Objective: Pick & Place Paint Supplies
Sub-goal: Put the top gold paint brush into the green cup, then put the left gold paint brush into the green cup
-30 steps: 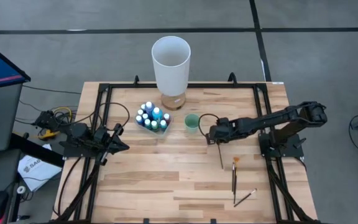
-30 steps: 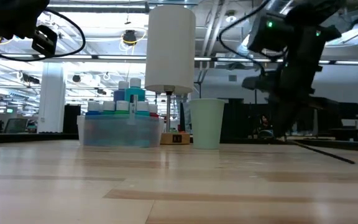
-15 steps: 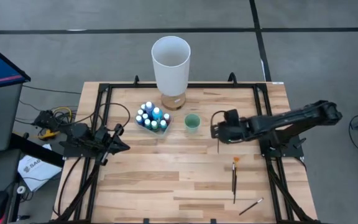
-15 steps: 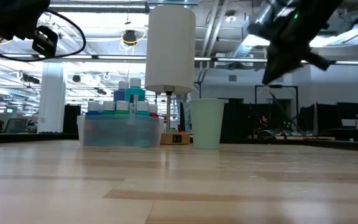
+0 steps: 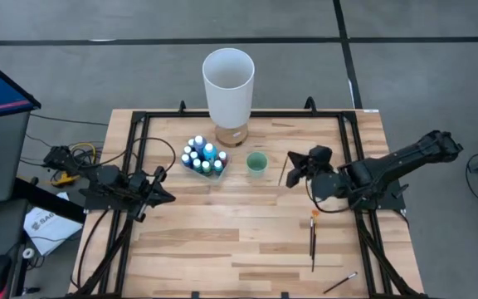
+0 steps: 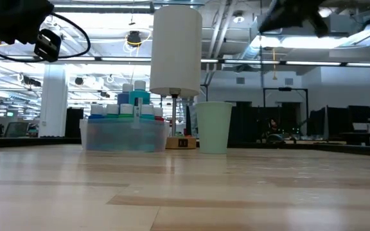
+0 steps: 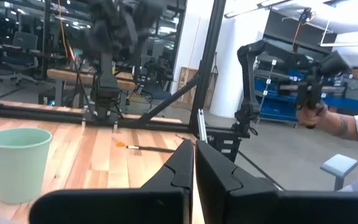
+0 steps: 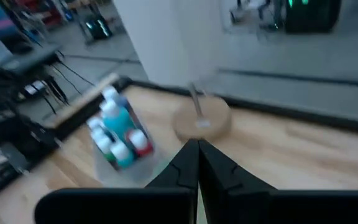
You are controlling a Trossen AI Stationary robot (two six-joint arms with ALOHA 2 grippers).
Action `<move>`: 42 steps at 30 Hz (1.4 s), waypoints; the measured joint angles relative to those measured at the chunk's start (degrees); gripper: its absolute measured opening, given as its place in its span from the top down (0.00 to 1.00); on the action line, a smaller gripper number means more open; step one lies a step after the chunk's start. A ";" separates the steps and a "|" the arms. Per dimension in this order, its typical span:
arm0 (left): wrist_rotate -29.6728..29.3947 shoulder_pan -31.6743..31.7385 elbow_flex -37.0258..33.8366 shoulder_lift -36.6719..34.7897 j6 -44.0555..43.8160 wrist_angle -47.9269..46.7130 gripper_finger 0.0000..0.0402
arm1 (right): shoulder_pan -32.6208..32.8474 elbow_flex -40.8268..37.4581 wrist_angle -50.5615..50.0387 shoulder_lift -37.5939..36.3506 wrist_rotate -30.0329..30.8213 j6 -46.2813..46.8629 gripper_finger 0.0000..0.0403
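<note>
Small white-capped paint bottles stand in a clear tray in front of the tall white cylinder, with a green cup to their right. My right gripper hovers right of the cup, raised above the table and shut on a thin dark brush. An orange-tipped brush and another brush lie flat on the wood at the near right. My left gripper waits shut at the table's left side. My right gripper pinches the thin brush between its two fingers. The white cylinder's pole shows past the fingertips, blurred in the wrist view. The fingers lie nearly level, pointing toward the table's left. The brush is lifted clear of the table.
A black frame runs around the tabletop. Cables lie beside the left arm's base. Beyond the table, the left wrist view shows a person's hand.
My right gripper has risen from the table with the brush and tipped from pointing down to nearly level. The brush is now lifted clear. The loose brush at the near right has slid toward the near right corner.
</note>
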 joint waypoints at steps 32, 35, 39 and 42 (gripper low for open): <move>0.20 0.00 0.00 0.26 0.00 0.53 1.00 | -15.37 -0.08 41.50 20.30 -6.46 -37.18 0.95; 0.17 0.00 0.00 0.26 0.00 0.64 1.00 | -14.51 -0.04 40.89 18.19 -6.48 -38.38 0.86; 0.05 0.00 0.00 0.26 0.00 0.71 1.00 | -12.95 -0.07 40.05 15.44 -6.50 -39.98 0.72; -0.04 0.00 0.00 0.26 0.02 0.75 1.00 | -10.46 -0.02 36.85 11.31 -8.46 -41.34 0.60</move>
